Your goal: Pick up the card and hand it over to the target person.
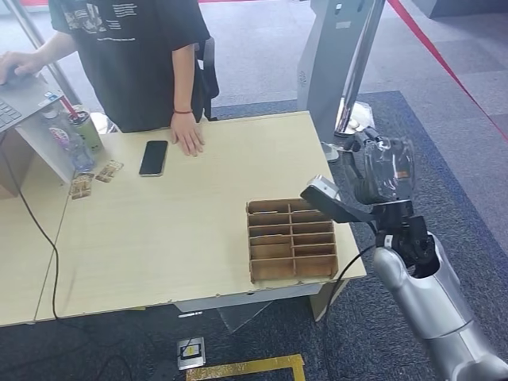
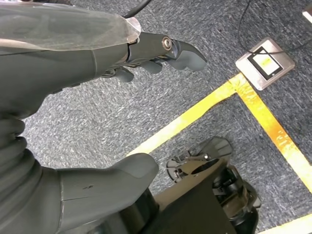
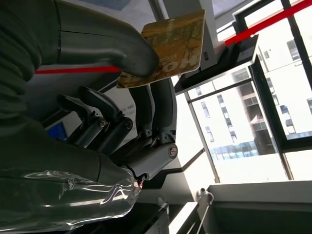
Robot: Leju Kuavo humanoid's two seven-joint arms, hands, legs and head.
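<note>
A worn brown-and-gold card (image 3: 173, 46) is pinched between the thumb and fingers (image 3: 154, 105) of my right hand (image 3: 121, 97). That hand (image 1: 383, 171) is raised off the table's right end, just beyond the brown divided box (image 1: 291, 238). I cannot make out the card in the head view. The person (image 1: 144, 55) in a black shirt stands at the far side of the table, one hand (image 1: 189, 133) resting flat on the top. My left hand (image 2: 110, 63) hangs down over the carpet, fingers apart and holding nothing.
On the light wooden table (image 1: 179, 230) lie a black phone (image 1: 154, 157) and two small cards (image 1: 96, 178) at the left. A laptop (image 1: 21, 99) on a stand and a cup (image 1: 86, 127) sit far left. A grey kiosk (image 1: 341, 63) stands behind my right hand.
</note>
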